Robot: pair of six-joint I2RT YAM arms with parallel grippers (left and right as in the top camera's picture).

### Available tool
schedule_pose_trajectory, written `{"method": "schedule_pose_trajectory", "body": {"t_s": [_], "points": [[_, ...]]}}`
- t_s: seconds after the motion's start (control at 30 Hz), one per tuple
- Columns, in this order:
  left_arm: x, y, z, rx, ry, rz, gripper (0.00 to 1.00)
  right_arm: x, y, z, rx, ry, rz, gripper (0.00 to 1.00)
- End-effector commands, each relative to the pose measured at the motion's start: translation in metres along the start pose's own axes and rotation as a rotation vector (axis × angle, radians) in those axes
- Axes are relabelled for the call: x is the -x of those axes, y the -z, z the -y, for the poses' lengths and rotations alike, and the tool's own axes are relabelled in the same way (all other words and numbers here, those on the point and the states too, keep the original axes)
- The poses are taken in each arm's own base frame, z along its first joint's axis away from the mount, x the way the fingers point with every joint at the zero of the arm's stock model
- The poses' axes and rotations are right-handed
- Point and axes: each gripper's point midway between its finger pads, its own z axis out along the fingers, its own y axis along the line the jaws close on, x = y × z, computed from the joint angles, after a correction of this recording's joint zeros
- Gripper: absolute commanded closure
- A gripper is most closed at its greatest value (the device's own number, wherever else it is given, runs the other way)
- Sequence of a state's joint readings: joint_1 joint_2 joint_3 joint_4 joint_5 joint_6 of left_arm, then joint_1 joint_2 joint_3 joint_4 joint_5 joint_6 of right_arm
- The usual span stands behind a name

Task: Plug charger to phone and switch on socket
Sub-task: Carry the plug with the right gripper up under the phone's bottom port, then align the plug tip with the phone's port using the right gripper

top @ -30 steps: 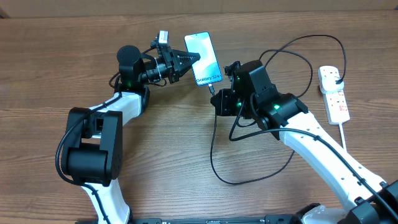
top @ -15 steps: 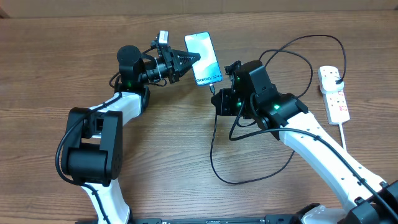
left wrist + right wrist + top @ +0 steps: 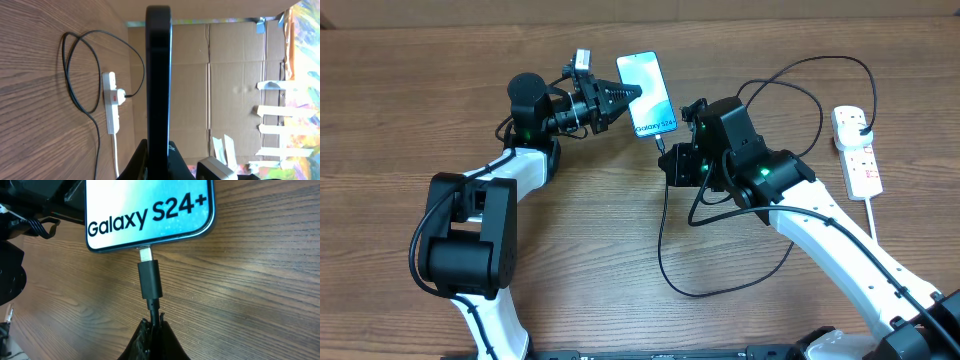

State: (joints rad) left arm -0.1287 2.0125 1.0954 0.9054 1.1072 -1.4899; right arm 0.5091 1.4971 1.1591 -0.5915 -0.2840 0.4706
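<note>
The phone has a bright blue screen and is held off the table at one long edge by my left gripper, which is shut on it. In the left wrist view the phone shows edge-on as a dark bar between the jaws. My right gripper is shut on the charger cable just behind its black connector. The connector's metal tip sits at the phone's bottom port, partly in. The charger cable loops over the table to the white socket, where its plug sits.
The socket with red switches and its white cord lie at the right side of the table. Cable loops spread between the right arm and the socket. Cardboard boxes stand behind the table.
</note>
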Motion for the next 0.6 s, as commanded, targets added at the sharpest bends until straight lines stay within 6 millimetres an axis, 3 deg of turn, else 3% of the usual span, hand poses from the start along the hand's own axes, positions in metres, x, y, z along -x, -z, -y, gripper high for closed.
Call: {"method": "schedule_pose_trajectory", "body": {"t_s": [0.0,0.3,0.57], "points": [[0.006,0.002,0.014,-0.021,-0.067,0.000,0.96,0.001,0.001,0.001,0.004,-0.004,0.004,0.96],[0.007,0.002,0.014,-0.019,-0.067,0.001,0.96,0.003,0.001,-0.001,0.011,-0.010,0.009,0.96],[0.008,0.002,0.002,0.016,0.004,0.009,0.96,0.003,0.001,-0.001,0.013,-0.028,0.011,0.96]]}}
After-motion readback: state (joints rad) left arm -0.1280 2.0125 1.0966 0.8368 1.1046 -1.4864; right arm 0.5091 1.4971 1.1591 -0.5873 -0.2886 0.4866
